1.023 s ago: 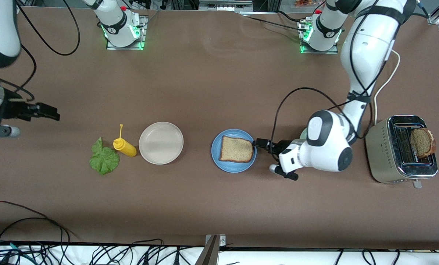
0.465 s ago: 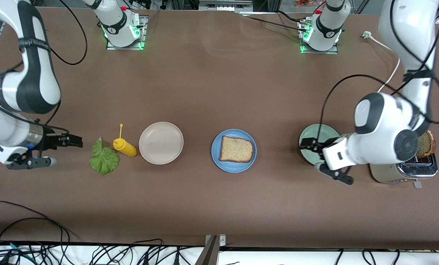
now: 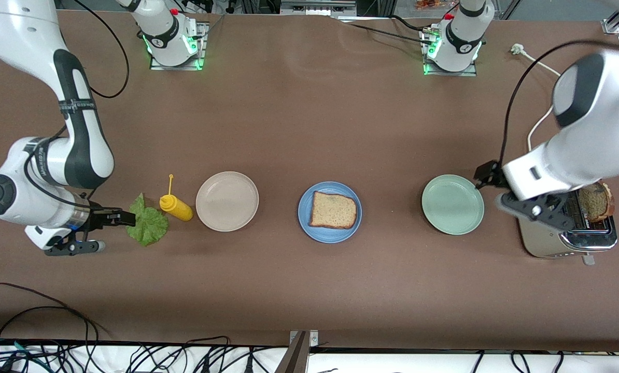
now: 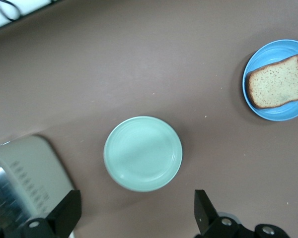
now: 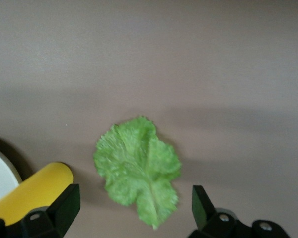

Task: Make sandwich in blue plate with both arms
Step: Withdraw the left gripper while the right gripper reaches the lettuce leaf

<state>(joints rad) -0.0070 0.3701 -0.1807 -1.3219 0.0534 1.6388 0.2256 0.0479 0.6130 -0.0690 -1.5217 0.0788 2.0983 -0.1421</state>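
Front view: one slice of wholegrain bread (image 3: 333,209) is lying on the blue plate (image 3: 305,217) at mid-tabletop, awaiting its filling. The right pincer (image 3: 116,218), fingers spread and empty, is hanging at the lettuce leaf (image 3: 146,225) beside the mustard bottle (image 3: 176,207), apparently lining up a pick. The left pincer (image 3: 488,176), likewise open, is hovering between the mint-green plate (image 3: 452,204) and the toaster (image 3: 566,235) holding the second slice (image 3: 596,199).

- Lighting even, diffuse, bright overhead; the table (image 3: 299,129) shows a faint sheen.
- Shadows soft and short beside the blue plate (image 3: 330,212).
- Left arm (image 3: 589,129) motion-blurred in front view.
- Wrist views slightly soft; the lettuce leaf (image 5: 138,168) reasonably sharp.
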